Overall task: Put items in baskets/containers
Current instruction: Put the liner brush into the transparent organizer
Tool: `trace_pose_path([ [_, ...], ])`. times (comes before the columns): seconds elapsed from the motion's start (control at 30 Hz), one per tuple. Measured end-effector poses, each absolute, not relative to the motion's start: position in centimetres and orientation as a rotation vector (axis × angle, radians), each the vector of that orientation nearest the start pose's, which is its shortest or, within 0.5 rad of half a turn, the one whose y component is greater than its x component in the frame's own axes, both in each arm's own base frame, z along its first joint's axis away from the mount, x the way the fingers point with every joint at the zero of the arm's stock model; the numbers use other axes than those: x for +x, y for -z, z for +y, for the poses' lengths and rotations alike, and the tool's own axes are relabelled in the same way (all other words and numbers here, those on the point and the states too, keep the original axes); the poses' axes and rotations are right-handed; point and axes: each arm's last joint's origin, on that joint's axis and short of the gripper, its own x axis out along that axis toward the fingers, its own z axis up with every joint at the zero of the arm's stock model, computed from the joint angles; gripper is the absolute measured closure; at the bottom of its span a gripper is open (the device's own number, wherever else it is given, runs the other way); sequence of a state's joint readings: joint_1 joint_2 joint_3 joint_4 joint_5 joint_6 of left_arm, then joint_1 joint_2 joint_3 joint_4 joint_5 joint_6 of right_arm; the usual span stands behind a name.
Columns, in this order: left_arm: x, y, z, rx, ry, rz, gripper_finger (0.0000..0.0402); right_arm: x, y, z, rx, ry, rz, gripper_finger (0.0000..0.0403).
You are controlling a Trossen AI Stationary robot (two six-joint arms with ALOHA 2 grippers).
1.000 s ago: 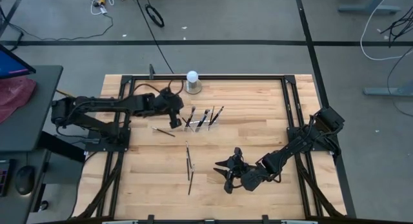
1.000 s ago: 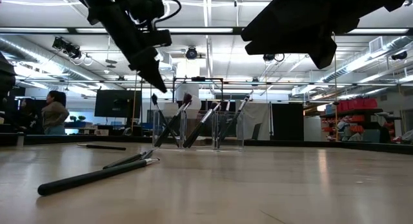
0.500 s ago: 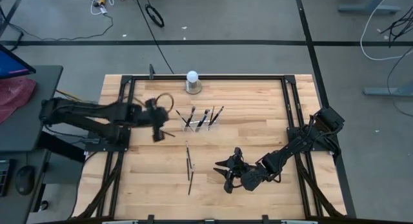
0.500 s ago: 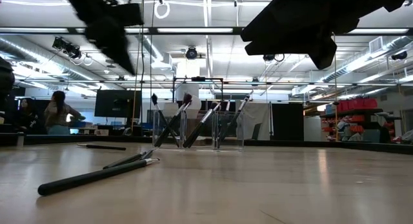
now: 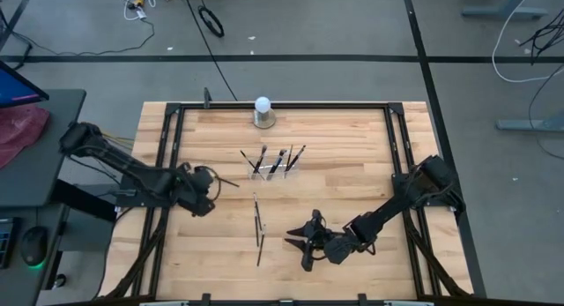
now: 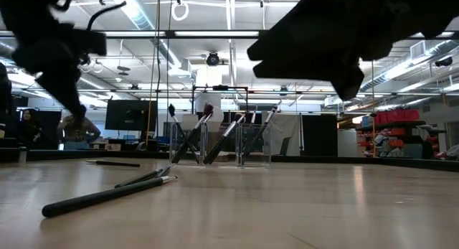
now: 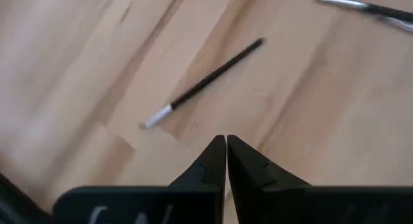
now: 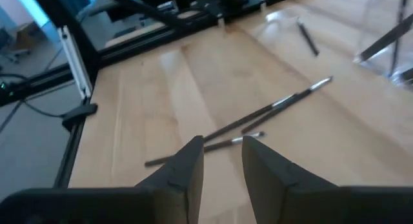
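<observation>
A clear holder (image 5: 275, 165) stands at the table's middle, and several dark brushes lean in it, tips up. It shows again in the low view (image 6: 219, 145). One thin brush (image 7: 206, 82) lies alone on the wood left of the holder. My left gripper (image 7: 226, 139) hangs shut just above the table, a little short of that brush, near the left rail (image 5: 206, 195). Three more brushes (image 5: 258, 228) lie close together nearer the front. My right gripper (image 8: 222, 143) stands open to their right (image 5: 298, 250), low over the wood, with nothing between its fingers.
A white ball on a grey round base (image 5: 263, 108) stands at the far edge. Black frame rails (image 5: 167, 165) run along the table's left and right sides. Bare wood lies between the holder and the right rail.
My left gripper has swung away from the holder toward the table's left and near edges, has sunk, and has rolled. It now hangs by the lone brush. My right gripper has dropped a little and edged left toward the three lying brushes. No brush has moved.
</observation>
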State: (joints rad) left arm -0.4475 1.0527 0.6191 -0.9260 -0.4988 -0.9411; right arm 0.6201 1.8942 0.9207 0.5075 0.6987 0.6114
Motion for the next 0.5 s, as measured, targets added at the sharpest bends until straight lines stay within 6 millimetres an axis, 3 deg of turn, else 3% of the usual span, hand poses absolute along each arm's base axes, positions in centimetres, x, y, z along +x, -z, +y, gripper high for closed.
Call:
trace_pose_path([
  [0.13,13.5,-15.9,-5.2,-0.431,-0.749,0.935,0.0371,31.5,-13.3,20.3,0.317,0.156,0.350,0.0296],
  [0.23,13.1,-13.8,-4.9,-0.577,-0.802,0.857,0.0340,31.6,-13.1,20.3,0.314,0.154,0.353,0.0296],
  [0.37,12.8,-12.2,-4.7,-0.688,-0.831,0.745,0.0267,31.6,-13.3,20.4,0.280,0.144,0.345,0.0296],
  [0.5,12.8,-11.9,-4.5,-0.762,-0.883,0.641,0.0187,31.6,-13.3,20.4,0.258,0.139,0.343,0.0296],
])
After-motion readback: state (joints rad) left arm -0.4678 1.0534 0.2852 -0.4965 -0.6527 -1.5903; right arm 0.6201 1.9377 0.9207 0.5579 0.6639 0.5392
